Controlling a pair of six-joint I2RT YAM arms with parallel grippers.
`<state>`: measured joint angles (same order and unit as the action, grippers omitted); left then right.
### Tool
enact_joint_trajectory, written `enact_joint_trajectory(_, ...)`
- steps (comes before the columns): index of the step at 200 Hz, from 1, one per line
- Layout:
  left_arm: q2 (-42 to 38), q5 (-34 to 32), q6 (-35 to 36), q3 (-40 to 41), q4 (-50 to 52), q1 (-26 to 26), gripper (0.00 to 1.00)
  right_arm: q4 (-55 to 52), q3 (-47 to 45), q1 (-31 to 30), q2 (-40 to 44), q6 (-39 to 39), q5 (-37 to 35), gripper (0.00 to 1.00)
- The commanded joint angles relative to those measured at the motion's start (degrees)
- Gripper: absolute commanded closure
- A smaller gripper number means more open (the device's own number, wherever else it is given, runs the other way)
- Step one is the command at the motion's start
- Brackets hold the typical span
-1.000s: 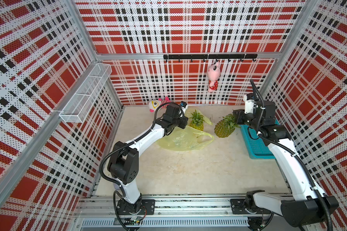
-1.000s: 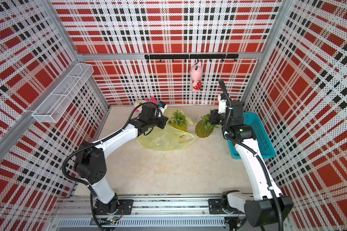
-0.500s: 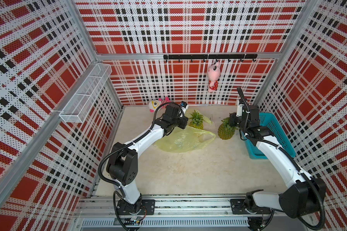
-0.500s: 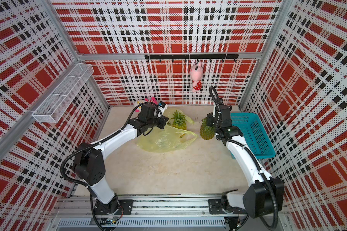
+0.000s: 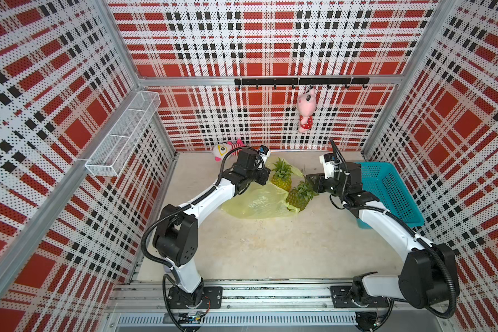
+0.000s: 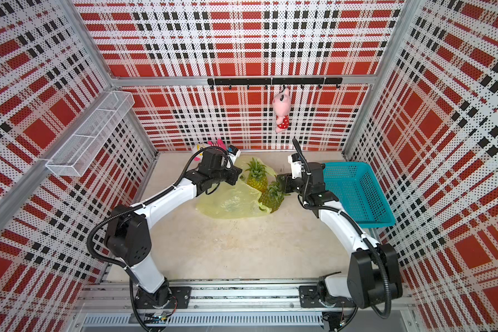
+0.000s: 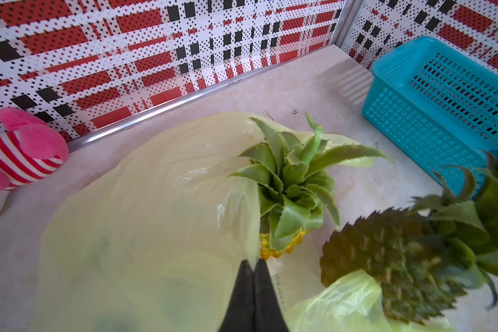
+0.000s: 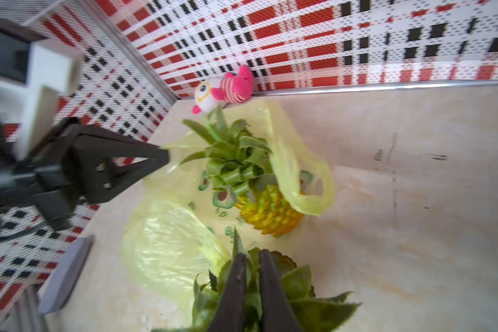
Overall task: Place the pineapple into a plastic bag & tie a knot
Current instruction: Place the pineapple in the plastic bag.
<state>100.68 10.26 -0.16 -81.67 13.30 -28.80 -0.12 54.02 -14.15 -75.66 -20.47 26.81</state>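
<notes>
The plastic bag point(image 5: 259, 204) point(image 6: 230, 204) lies crumpled and yellow-green on the floor. My left gripper point(image 7: 253, 263) point(image 5: 266, 175) is shut on the bag's edge point(image 7: 156, 201) and lifts it. My right gripper point(image 8: 252, 255) point(image 5: 311, 184) is shut on the leafy crown point(image 8: 270, 301) of a dark green pineapple point(image 5: 296, 199) point(image 6: 270, 198) point(image 7: 385, 258). That pineapple hangs tilted, with its lower end over the bag's right edge. A second, yellower pineapple point(image 5: 282, 178) point(image 8: 270, 212) stands upright on the bag, with one handle strap point(image 8: 308, 195) draped round it. The knot is out of view.
A turquoise mesh basket point(image 5: 391, 186) point(image 7: 443, 95) stands against the right wall, behind my right wrist. A pink striped plush point(image 5: 224, 149) point(image 8: 224, 89) lies at the back wall. A pink toy point(image 5: 305, 115) hangs from the hook rail, and a wire shelf point(image 5: 124, 135) is on the left wall.
My right arm has carried the dark green pineapple from beside the basket leftward and lower, to the bag's right edge. The left gripper has held its place on the bag.
</notes>
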Motion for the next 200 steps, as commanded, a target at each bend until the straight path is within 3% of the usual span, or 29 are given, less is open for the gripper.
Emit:
enact_joint_trajectory(1,0.63,0.32,-0.45,-2.12,-0.65,0.41,1.0,14.69,-0.08,-1.52,3.59,-4.5,9.03,1.0)
enact_joint_trajectory(38,0.75,0.43,-0.43,-2.53,-0.74,0.5,1.0,21.01,0.5,-3.53,2.02,-6.67,9.54,1.0)
enact_joint_trajectory(84,0.32,0.4,-0.34,-2.27,-0.82,0.98,1.0,26.66,-0.5,-3.97,3.63,-5.81,-1.4,1.0)
enact_joint_trajectory(136,0.56,1.99,-1.57,-2.6,-2.97,1.78,1.0,41.69,-2.62,-6.12,-4.36,-15.34,10.99,1.0)
enact_joint_trajectory(175,1.0,2.84,-2.6,-3.23,-3.89,2.27,1.0,39.94,-0.17,-10.34,-9.03,-11.71,7.34,1.0)
enact_joint_trajectory(200,0.53,2.77,-3.58,-2.99,-4.5,2.73,1.0,37.02,2.65,-12.86,-12.35,-4.3,1.44,1.0)
